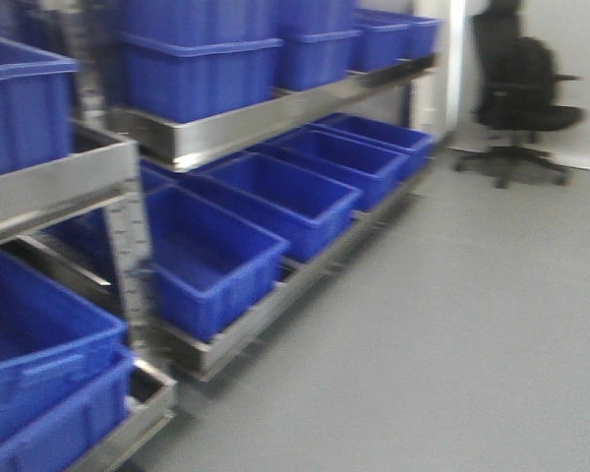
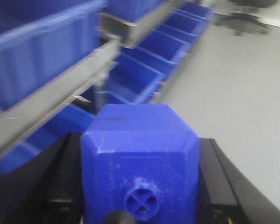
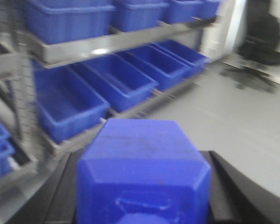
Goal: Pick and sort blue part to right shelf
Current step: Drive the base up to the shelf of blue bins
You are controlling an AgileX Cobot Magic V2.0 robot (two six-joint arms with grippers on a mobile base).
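The left gripper [image 2: 140, 140] clamps the blue part [image 2: 140, 158], knob [image 2: 141, 200] pointing back, and the bins [image 2: 130, 81] of the shelf [image 2: 56, 100] lie ahead-left of it, while the right gripper [image 3: 142, 154] clamps another block [image 3: 144, 179].

The blue part [image 2: 140, 158], knob toward camera, is gripped to the right of the shelf [image 1: 261, 120].

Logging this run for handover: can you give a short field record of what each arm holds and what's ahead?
left fingers: closed on blue part, knob end toward camera
right fingers: closed on second blue block
ahead: steel rack with blue bins on two levels
lower bins: look empty
background: black office chair on grey floor
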